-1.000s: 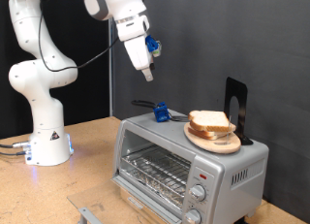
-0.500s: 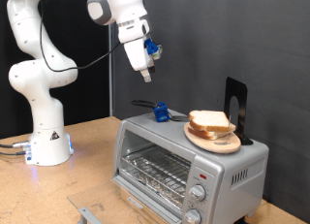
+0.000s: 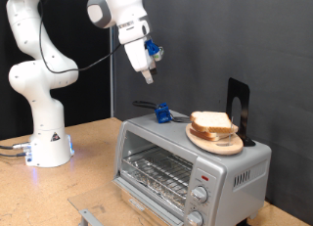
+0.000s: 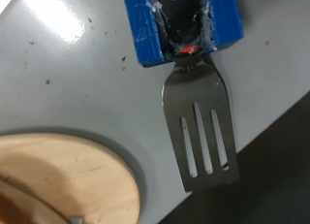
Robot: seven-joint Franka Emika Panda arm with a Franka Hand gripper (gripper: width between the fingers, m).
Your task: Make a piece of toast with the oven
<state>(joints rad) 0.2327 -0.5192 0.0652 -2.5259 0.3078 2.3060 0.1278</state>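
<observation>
High above oven [image 3: 191, 167] | hand [image 3: 149, 77] state: cannot tell | oven long axis left-right, door toward camera

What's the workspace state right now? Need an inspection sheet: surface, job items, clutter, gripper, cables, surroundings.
Surface: wooden table; robot base stands on it.
Job's things: oven, glass door open, wire rack bare, knobs at front right. Bread slices stacked on a round wooden plate on the oven top; no single slice apart.
Clutter: slotted metal spatula in a blue holder on the oven top; black upright stand behind the plate.
Grippers: gripper in the air above the spatula, holding nothing.
Cables: black cable along the arm; cords beside the base.
Surroundings: dark backdrop.
</observation>
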